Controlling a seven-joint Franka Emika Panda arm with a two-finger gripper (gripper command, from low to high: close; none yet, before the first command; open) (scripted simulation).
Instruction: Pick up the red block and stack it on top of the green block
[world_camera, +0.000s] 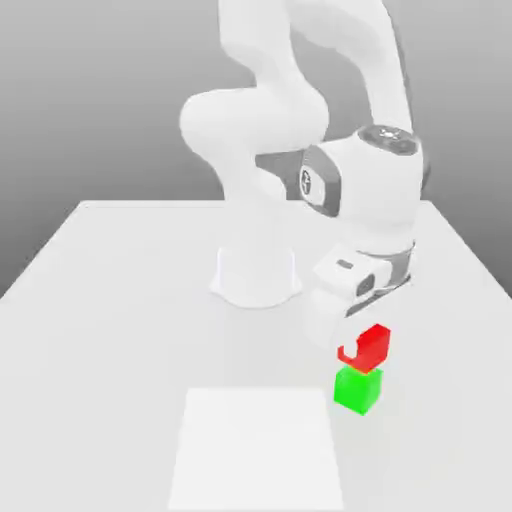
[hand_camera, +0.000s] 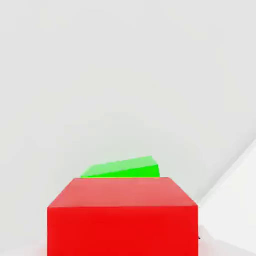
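While the arm (world_camera: 300, 110) leans out over the white table (world_camera: 100, 300), the red block (world_camera: 372, 345) hangs just above the green block (world_camera: 358, 390), toward the exterior view's right. It is a small, plain cube of bright red with flat, unmarked faces, about the same size as the green one below it. In the exterior view it sits slightly tilted and a little offset from the green cube, so the two are not squarely lined up; whether their faces touch cannot be told. A pale finger (world_camera: 350, 335) covers part of its near face. In the hand view the red block (hand_camera: 122, 220) looms close, with a sliver of the green block (hand_camera: 122, 168) visible beyond its top edge. The gripper (world_camera: 355, 335) pinches the red block, its fingers drawn in tight against the cube's sides. A lighter square patch (world_camera: 255, 450) lies on the table beside the green block, on the exterior view's left.
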